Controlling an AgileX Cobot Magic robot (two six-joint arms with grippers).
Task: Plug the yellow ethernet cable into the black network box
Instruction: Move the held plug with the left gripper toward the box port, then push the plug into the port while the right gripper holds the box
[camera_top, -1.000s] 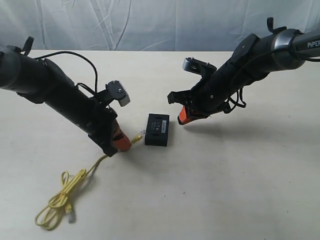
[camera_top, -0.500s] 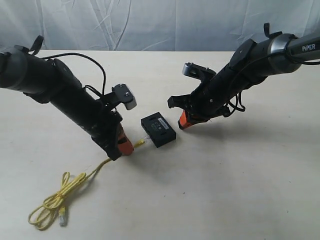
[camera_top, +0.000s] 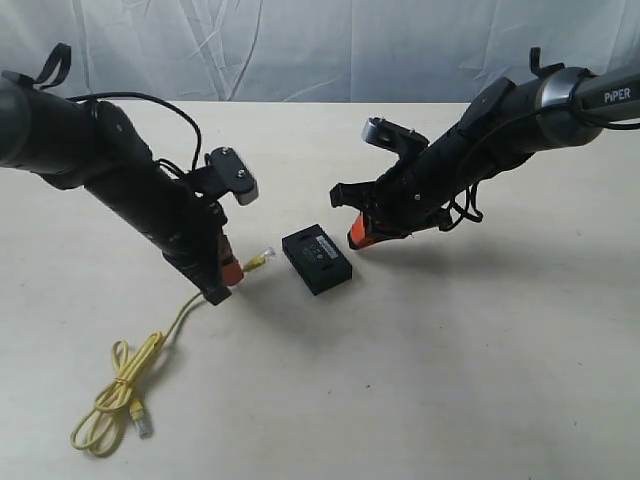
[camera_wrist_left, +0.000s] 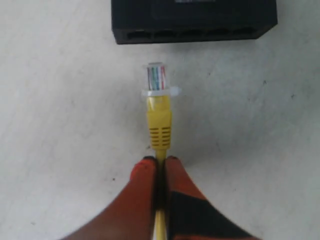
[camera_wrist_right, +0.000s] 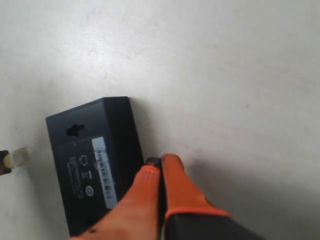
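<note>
Both closed: left fingers pinch yellow ethernet cable; right fingers empty; black network box ports murky.

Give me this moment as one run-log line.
left gripper: shut on yellow ethernet cable | plug: facing black network box, apart | right gripper: shut, beside box | insertion: not done

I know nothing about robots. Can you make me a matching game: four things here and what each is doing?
1. left end effector
2. right end effector
3. clear plug
4. black network box

A. lies flat on the table
B. shut on the yellow ethernet cable
C. shut, holding nothing
D. aimed at the box, not inserted

Pairs: 1-B, 2-C, 3-D, 4-A
</note>
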